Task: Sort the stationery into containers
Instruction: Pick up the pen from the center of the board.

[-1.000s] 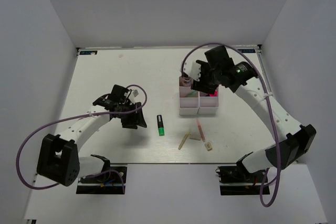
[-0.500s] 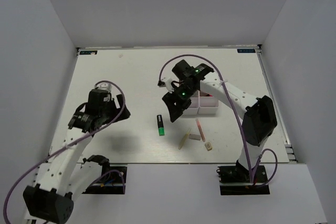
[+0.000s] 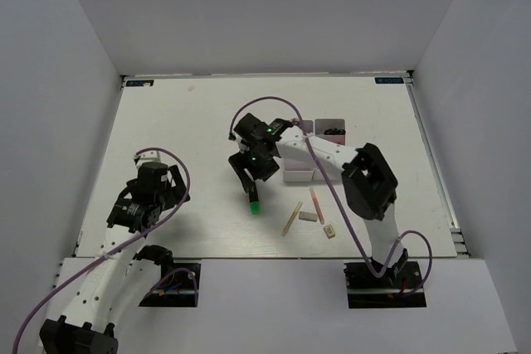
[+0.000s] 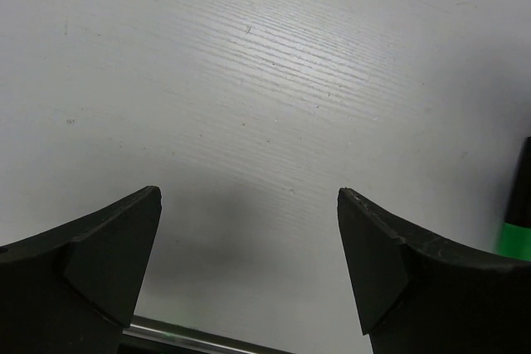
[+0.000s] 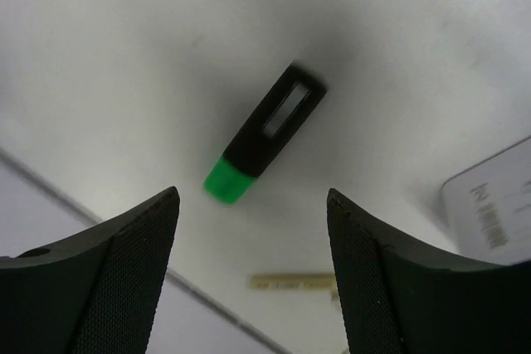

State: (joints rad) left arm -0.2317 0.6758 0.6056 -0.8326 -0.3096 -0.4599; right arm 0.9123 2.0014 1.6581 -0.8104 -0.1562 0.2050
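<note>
We see a white table [image 3: 191,122] with both arms working over its near half. The right arm [image 3: 319,153] reaches from its base at the near right, leftward across the containers. The left arm [image 3: 95,283] is folded up on the near left, well apart from the stationery.

The right gripper [image 5: 250,196] hangs above the black-green marker [image 5: 265,130]. Its fingers are spread wide, with nothing between them and the marker and the cream stick showing on the table beyond the gap. The left gripper [image 4: 249,196] is also spread wide and has hold of nothing, and we see only plain table under it. The black-green marker just shows at the right edge of the left wrist view.

The containers [image 3: 297,177] sit right of centre, partly hidden under the right arm. The two far bins hold dark shapes that we cannot make out.

The black-green marker lies flat on the table just left of the containers, green end towards the near edge. Nearer to us and a little to the right lie four small things close together. The cream stick [image 3: 290,218] is on the left and the pink stick [image 3: 316,203] on the right. The grey eraser [image 3: 308,215] sits between them, and the tan eraser [image 3: 330,231] is nearest and furthest right.
</note>
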